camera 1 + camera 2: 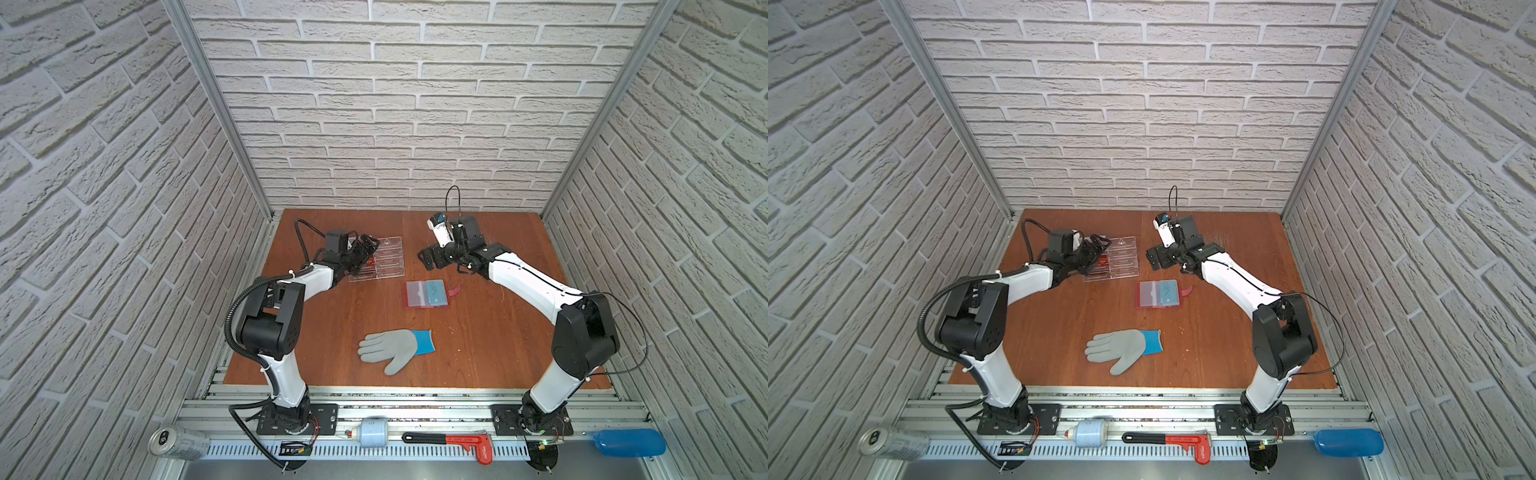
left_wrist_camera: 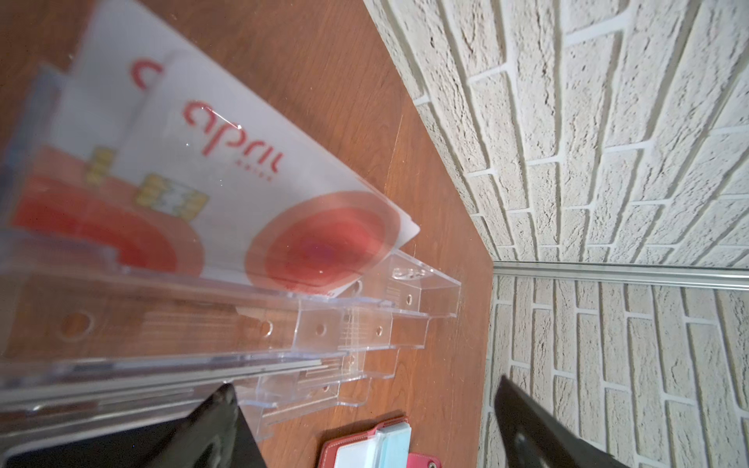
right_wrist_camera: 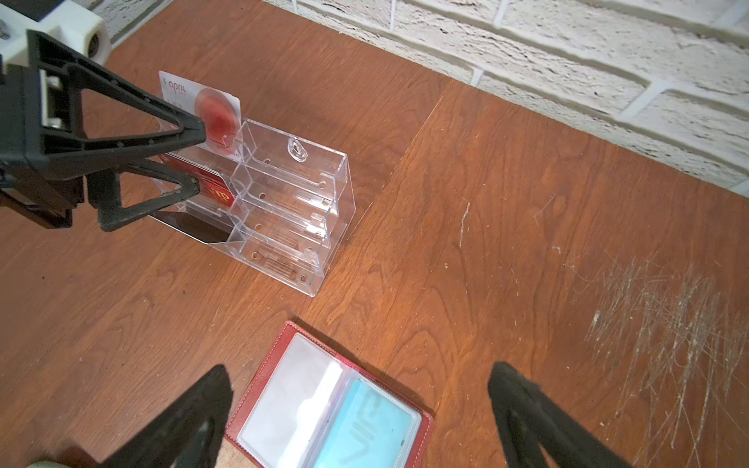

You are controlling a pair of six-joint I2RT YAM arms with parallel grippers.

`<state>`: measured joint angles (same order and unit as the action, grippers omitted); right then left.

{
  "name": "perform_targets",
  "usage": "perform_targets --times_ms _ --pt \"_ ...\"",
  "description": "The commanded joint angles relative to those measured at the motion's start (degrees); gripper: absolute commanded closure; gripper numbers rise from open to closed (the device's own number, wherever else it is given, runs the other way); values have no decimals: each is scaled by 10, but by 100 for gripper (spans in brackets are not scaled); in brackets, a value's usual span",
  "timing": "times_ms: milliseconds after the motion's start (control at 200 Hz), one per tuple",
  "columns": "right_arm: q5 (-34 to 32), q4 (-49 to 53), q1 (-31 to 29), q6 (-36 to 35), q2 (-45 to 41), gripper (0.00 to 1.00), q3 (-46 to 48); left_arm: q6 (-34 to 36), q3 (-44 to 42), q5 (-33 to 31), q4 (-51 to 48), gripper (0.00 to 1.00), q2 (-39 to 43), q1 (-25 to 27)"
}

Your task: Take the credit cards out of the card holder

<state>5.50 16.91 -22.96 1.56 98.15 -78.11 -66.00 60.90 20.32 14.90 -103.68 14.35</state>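
The card holder (image 1: 415,296) (image 1: 1147,296) lies open and flat mid-table, its clear sleeves facing up. A light blue credit card (image 1: 435,292) (image 3: 364,425) sits in one sleeve. The dark red credit card (image 3: 212,190) with gold lettering stands in the clear acrylic stand (image 1: 388,259). My left gripper (image 1: 368,246) (image 3: 197,160) is open at the stand's left column, one fingertip by the white card, the other by the red card. My right gripper (image 1: 428,259) (image 3: 360,399) hovers open just behind the holder (image 3: 283,348), holding nothing. The left wrist view catches the holder's edge (image 2: 348,439).
The stand (image 3: 296,194) also holds a white card with red circles (image 3: 182,87) and a black card (image 3: 194,229). A grey glove (image 1: 392,349) with a blue cuff lies toward the front. A can (image 1: 176,442), a red wrench (image 1: 465,442) and a blue bottle (image 1: 627,442) rest on the front rail. Brick walls enclose three sides.
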Motion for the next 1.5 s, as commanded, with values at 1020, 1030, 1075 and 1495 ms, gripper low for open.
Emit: perform_targets --times_ms 1020,1030,1075,1495 --pt "76 -11 3 42 -9 0 34 8 -124 -2 -9 2 123 52" --pt "77 -10 3 42 -9 0 34 8 -124 -2 -8 2 121 51" --pt "76 -10 3 43 -9 0 35 10 -119 -2 -6 2 112 51" --pt "77 -13 3 45 -13 0 43 20 -61 2 0 2 45 26"
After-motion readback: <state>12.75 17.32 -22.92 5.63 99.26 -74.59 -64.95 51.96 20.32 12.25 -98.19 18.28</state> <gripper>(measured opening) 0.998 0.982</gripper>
